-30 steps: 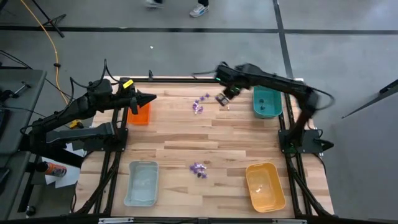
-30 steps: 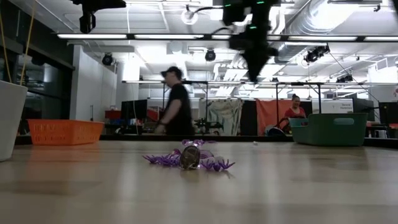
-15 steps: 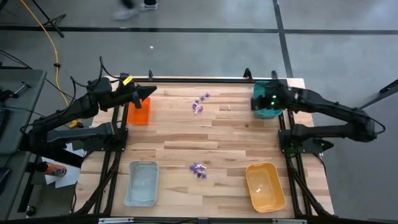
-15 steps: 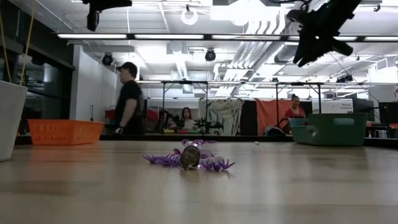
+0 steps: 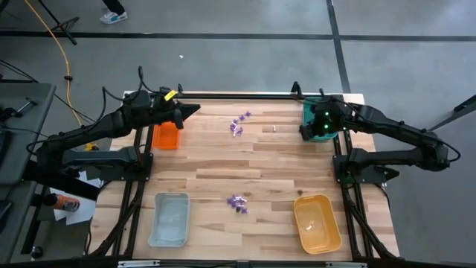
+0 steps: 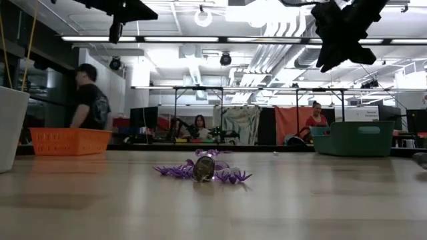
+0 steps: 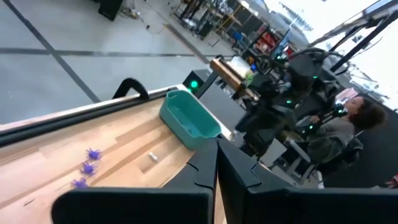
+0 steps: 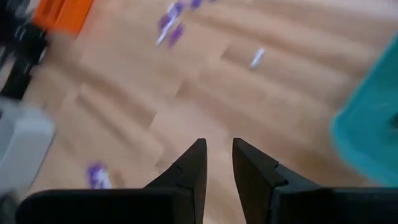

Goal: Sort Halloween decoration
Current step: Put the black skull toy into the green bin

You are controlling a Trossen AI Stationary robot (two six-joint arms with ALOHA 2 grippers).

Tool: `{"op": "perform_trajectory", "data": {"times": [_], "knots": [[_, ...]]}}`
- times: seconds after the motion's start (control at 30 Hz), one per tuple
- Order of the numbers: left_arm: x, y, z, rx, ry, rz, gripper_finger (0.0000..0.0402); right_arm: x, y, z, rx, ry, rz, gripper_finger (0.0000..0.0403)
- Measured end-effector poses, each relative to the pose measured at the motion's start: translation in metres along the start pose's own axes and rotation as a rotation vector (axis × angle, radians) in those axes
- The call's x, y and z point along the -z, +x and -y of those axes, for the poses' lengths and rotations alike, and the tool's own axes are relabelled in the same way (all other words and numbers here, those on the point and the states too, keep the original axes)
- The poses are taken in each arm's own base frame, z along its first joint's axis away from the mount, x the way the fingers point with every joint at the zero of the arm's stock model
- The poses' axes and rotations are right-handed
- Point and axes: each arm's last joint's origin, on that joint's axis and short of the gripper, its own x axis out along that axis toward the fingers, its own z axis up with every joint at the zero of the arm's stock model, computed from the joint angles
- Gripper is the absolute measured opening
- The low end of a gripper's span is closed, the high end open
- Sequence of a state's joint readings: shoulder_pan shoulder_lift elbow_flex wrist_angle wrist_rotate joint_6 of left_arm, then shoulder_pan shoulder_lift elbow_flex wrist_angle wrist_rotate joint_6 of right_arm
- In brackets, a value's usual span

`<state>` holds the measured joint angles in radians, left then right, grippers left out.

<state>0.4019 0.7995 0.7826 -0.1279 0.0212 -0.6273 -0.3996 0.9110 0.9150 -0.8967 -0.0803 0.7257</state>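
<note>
- High view: wooden table (image 5: 245, 171) carries 4 trays: red tray (image 5: 166, 136) at the far left, green tray (image 5: 318, 119) at the far right, pale blue tray (image 5: 169, 217) at the near left, orange tray (image 5: 317, 222) at the near right. Purple decoration pieces (image 5: 239, 125) lie in a cluster at the far middle, a second cluster (image 5: 237, 202) lies at the near middle, and 1 whitish piece (image 5: 274, 129) lies alone between the far cluster and the green tray. Left gripper (image 5: 195, 110) hangs just beyond the red tray; right gripper (image 5: 306, 131) hangs at the green tray's inner edge.
- Low view: purple cluster sits on the tabletop at the centre with a dark round piece (image 6: 204, 169) in it. 1 arm shows at the top right, well above the table.
- Left wrist view: fingers (image 7: 204, 171) pressed together, holding nothing.
- Right wrist view: fingers (image 8: 193, 167) stand a narrow gap apart with nothing between them, above bare wood.
</note>
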Motion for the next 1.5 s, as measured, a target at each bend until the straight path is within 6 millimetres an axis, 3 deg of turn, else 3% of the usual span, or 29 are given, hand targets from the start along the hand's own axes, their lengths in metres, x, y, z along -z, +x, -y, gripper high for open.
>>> {"op": "perform_trajectory", "data": {"times": [0.2,0.37,0.53,0.67,1.07,1.3,1.5], "knots": [[0.003,0.008,-0.003,-0.019,0.0,-0.027,0.0,0.016,0.009,-0.02,-0.147,-0.064,-0.196,0.0117],[0.004,0.01,-0.003,-0.023,0.002,-0.032,0.0,0.044,0.015,-0.041,-0.242,-0.119,-0.446,0.0169],[0.004,0.01,-0.003,-0.023,0.011,-0.034,0.0,0.076,0.023,-0.045,-0.065,-0.059,-0.723,0.0186],[0.005,0.01,-0.003,-0.024,0.043,-0.041,0.0,0.094,0.031,-0.044,0.127,-0.027,-0.848,0.0186],[0.006,0.009,-0.002,0.038,0.098,-0.082,0.0,0.112,0.068,-0.049,0.474,0.034,-0.751,0.0186],[0.007,0.009,-0.001,0.084,0.096,-0.114,0.0,0.131,0.085,-0.054,0.541,-0.043,-0.84,0.0186],[0.007,0.009,0.0,0.094,0.102,-0.12,0.0,0.146,0.082,-0.058,0.544,-0.067,-0.903,0.0186]]}}
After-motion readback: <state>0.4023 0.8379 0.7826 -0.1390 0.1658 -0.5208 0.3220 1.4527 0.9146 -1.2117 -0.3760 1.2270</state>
